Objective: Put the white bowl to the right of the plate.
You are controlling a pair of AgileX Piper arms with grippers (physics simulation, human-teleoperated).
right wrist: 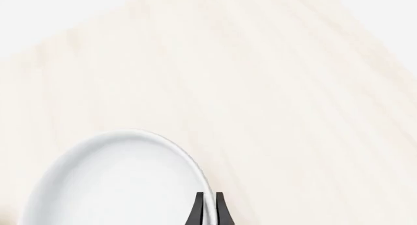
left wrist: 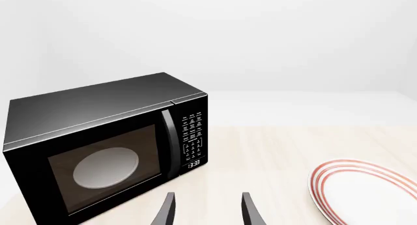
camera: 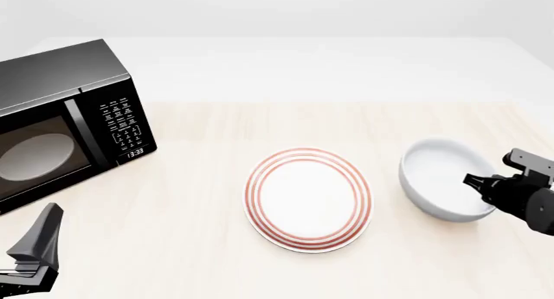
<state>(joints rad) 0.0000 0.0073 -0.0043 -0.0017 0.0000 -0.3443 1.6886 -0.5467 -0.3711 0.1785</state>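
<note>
Pinching the far-right rim of the white bowl [camera: 443,178], your right claw [camera: 474,180] is clenched on it, one finger inside the wall and one outside, as the right wrist view shows. The bowl sits on the bench [camera: 191,202] just to the right of the plate [camera: 309,199], a narrow gap between them, so the placing step looks nearly done. Next you would judge whether the bowl rests flat, then let the fingers part and lift away without nudging it toward the plate. Your left claw [left wrist: 207,211] hangs released, grasping nothing, near the black microwave [camera: 61,120] at the bench's left. The bench is pale wood grain, smooth and matte; the room beyond is plain white.
</note>
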